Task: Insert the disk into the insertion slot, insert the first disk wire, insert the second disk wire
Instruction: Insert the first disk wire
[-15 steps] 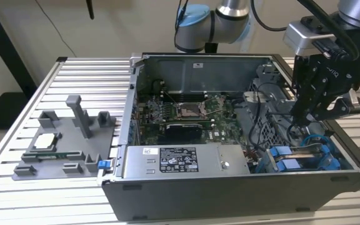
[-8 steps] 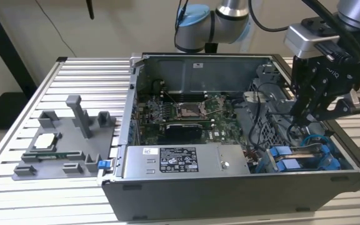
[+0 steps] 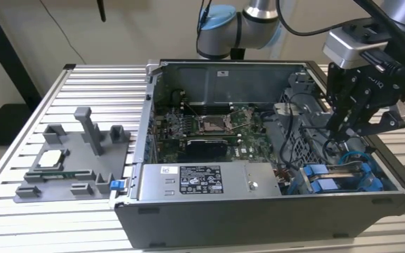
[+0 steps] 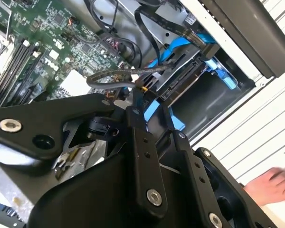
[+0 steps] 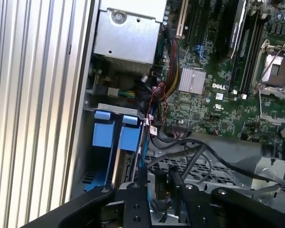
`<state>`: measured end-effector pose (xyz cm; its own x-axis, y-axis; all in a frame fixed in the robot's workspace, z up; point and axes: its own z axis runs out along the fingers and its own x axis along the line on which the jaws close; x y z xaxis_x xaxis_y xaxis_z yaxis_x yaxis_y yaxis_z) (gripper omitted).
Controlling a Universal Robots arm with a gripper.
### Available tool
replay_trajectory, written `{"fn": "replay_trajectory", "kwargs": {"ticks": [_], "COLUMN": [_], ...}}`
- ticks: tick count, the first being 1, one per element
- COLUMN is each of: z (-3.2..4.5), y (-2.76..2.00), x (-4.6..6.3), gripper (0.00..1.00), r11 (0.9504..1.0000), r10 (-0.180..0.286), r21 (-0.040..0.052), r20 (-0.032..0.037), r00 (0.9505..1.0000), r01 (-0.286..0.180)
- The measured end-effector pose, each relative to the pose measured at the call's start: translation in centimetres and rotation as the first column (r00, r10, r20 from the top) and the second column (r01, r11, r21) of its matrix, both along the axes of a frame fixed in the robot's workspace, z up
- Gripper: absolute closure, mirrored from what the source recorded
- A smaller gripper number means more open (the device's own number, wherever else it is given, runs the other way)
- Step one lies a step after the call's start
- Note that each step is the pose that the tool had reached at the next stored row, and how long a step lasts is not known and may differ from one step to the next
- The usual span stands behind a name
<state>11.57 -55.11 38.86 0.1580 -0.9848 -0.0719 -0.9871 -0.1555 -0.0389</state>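
The disk (image 3: 343,172) sits in its blue carrier inside the insertion slot (image 3: 382,185), at the case's front corner on the exterior view's right. My gripper (image 3: 339,138) hangs just above that bay. In the second wrist view the gripper (image 4: 149,102) looks shut on the plug end of a black disk wire (image 4: 109,76), close to the disk (image 4: 185,83). A blue disk wire (image 4: 185,42) runs to the disk's far end. In the first wrist view the gripper (image 5: 157,179) is beside the carrier's blue tabs (image 5: 104,135), and the black wire (image 5: 204,148) loops toward it.
The open computer case (image 3: 259,216) stands on a slatted table (image 3: 97,84). The power-supply box (image 3: 202,182) lies beside the bay, with the motherboard (image 3: 210,126) behind it. A grey fixture (image 3: 76,158) is on the exterior view's left. A person's hand (image 4: 270,185) rests outside the case.
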Motion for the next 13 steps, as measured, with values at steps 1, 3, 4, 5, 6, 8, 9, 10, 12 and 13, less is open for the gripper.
{"fn": "replay_trajectory", "kwargs": {"ticks": [1,3,4,5,6,8,9,10,12,13], "z": [0.00,0.01,0.01,0.00,-0.01,-0.04,-0.08,-0.10,-0.15,-0.16], "y": [0.00,0.01,0.01,0.01,0.00,0.00,0.00,0.01,0.00,0.00], "x": [0.10,0.17,0.17,0.17,0.17,0.17,0.17,0.17,0.17,0.17], "gripper": [0.00,0.00,0.00,0.00,0.00,0.00,0.00,1.00,1.00,1.00], "r11": [1.0000,1.0000,1.0000,1.0000,1.0000,1.0000,1.0000,1.0000,1.0000,1.0000], "r10": [0.003,0.006,0.007,0.007,0.007,0.008,0.008,0.008,0.008,0.008], "r21": [0.0015,0.0024,0.0025,0.0027,0.0026,0.0025,0.0026,0.0026,0.0026,0.0026], "r20": [0.0000,0.0000,0.0000,0.0000,0.0000,0.0000,0.0000,0.0000,0.0000,0.0000], "r00": [1.0000,1.0000,1.0000,1.0000,1.0000,1.0000,1.0000,1.0000,1.0000,1.0000], "r01": [-0.003,-0.006,-0.007,-0.007,-0.007,-0.008,-0.008,-0.008,-0.008,-0.008]}}
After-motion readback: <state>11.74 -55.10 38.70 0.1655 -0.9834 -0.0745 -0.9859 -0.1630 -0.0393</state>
